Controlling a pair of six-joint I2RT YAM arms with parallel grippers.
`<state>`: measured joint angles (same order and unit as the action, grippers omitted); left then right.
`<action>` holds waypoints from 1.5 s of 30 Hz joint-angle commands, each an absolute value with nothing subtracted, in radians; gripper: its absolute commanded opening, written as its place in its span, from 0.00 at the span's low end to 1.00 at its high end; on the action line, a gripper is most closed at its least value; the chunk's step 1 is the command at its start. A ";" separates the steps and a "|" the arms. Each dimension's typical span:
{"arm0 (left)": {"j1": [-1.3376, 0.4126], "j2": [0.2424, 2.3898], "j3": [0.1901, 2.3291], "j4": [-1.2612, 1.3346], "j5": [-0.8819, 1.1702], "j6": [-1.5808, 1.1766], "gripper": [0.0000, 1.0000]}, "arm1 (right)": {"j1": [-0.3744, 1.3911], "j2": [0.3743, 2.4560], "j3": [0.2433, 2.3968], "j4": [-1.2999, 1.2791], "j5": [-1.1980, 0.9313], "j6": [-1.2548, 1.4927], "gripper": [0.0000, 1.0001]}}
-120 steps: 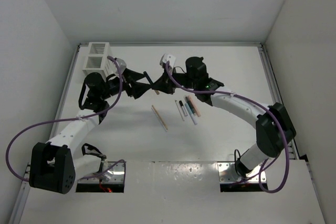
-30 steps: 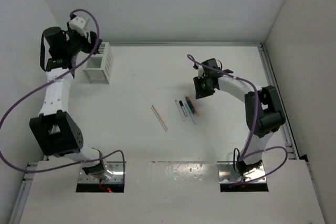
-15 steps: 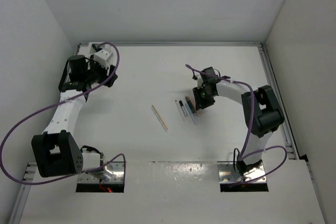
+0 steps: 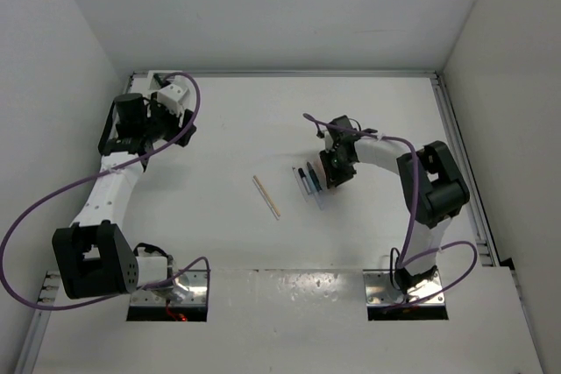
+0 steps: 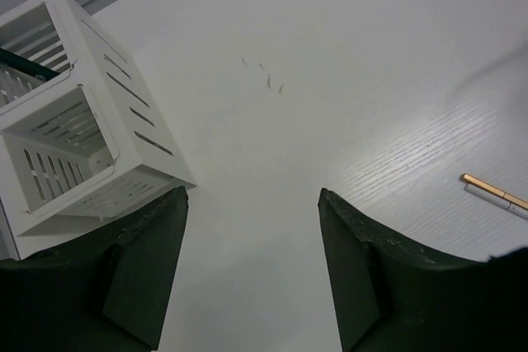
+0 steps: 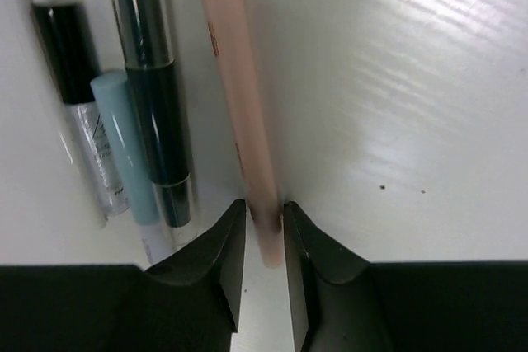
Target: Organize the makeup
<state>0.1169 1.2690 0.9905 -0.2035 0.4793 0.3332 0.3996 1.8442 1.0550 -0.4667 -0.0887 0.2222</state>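
Note:
The makeup lies mid-table. In the right wrist view a peach stick [image 6: 235, 96] runs between the fingertips of my right gripper [image 6: 264, 208], which is closing on its near end. Left of it lie a dark stick [image 6: 153, 105], a pale blue stick [image 6: 124, 146], a clear tube with a black cap [image 6: 74, 96] and a white stick [image 6: 25, 88]. The long tan wooden stick [image 4: 266, 196] lies apart to their left. My left gripper [image 5: 253, 197] hangs open over bare table beside the white slatted box [image 5: 66, 121].
A dark stick [image 5: 23, 61] lies in the box's far compartment; the near compartment shows nothing inside. In the top view the left arm [image 4: 131, 129] covers most of the box. A raised rail [image 4: 289, 74] borders the table's far edge.
The left arm has come down from above the box and has barely moved for the last half second. The right gripper has shifted slightly left and down onto the sticks.

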 commanded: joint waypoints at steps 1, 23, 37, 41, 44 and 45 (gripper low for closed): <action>0.095 1.243 0.988 -0.176 0.480 0.337 0.71 | 0.397 1.907 1.094 -0.488 -0.002 0.227 0.25; -0.021 1.351 1.031 0.340 1.059 -0.247 0.76 | 0.589 1.664 1.264 0.052 -0.443 0.086 0.00; -0.069 1.381 1.019 0.402 0.971 -0.322 0.71 | 0.673 1.790 1.359 0.267 -0.548 0.167 0.00; -0.069 1.381 1.009 0.384 0.940 -0.322 0.42 | 0.680 1.799 1.373 0.276 -0.560 0.175 0.00; -0.060 1.390 1.029 0.364 0.930 -0.322 0.18 | 0.680 1.799 1.367 0.282 -0.557 0.176 0.00; -0.060 1.399 1.029 0.364 0.920 -0.312 0.14 | 0.681 1.801 1.368 0.281 -0.557 0.176 0.00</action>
